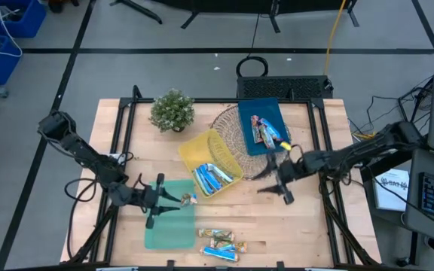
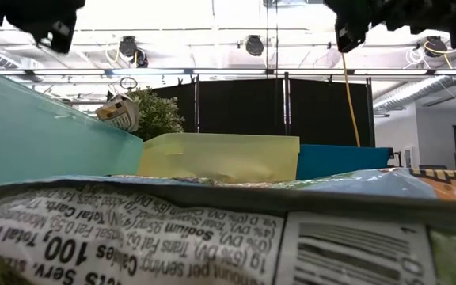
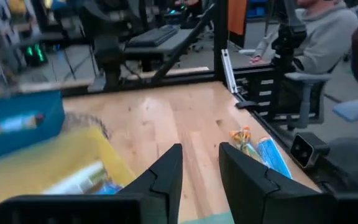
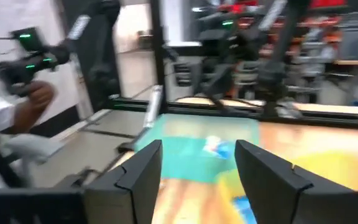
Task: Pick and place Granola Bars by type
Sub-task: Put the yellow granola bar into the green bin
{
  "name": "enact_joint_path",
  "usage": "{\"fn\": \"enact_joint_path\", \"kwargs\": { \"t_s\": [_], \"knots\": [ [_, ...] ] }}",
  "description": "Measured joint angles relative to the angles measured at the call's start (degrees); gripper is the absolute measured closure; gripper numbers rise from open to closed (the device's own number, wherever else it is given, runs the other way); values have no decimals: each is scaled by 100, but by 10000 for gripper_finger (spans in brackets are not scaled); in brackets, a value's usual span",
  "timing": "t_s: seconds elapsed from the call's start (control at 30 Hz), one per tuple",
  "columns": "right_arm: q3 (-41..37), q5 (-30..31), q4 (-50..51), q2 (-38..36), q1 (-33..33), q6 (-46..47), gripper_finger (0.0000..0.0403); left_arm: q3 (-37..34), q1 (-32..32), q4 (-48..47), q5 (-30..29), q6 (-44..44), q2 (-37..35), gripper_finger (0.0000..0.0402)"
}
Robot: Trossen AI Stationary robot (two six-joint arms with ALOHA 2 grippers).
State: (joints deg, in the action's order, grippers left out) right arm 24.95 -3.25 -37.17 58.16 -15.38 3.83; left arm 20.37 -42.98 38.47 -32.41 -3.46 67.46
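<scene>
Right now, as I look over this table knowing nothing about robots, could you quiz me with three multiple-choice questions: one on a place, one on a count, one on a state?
1. Where does the small green potted plant stand?
A. On the bare wooden table
B. Inside a tray
C. On top of an arm

2. How many flat coloured plastic trays are there?
A. Two
B. Three
C. Five

3. How do the right arm's jaws stand?
A. Clamped on a wrapped bar
B. Open, with nothing between them
C. Pressed tightly together

Answers:
1 A: the high view shows the plant on wood, outside every tray.
2 B: there is a green tray, a yellow tray and a blue tray.
3 B: the right wrist view shows a clear gap between them.
</scene>
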Motion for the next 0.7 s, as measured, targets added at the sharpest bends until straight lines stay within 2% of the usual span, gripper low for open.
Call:
{"fn": "enact_joint_path", "kwargs": {
  "t_s": [0.23,0.33,0.43,0.6,0.7],
  "knots": [
    [974,17,104,1713,-791,-224,299,76,6,111,-409,951,0,291],
    [1607,4,738,2347,-977,-418,350,70,6,54,-705,974,0,291],
    [2103,-2,1462,2738,-1095,-471,393,-94,6,109,-735,928,-116,291],
    [2537,-2,1885,2969,-1206,-383,387,-765,5,399,-936,673,-975,304],
    [2581,-43,1975,2999,-1213,-345,397,-1392,20,970,-1030,652,-1654,319]
  ]
}}
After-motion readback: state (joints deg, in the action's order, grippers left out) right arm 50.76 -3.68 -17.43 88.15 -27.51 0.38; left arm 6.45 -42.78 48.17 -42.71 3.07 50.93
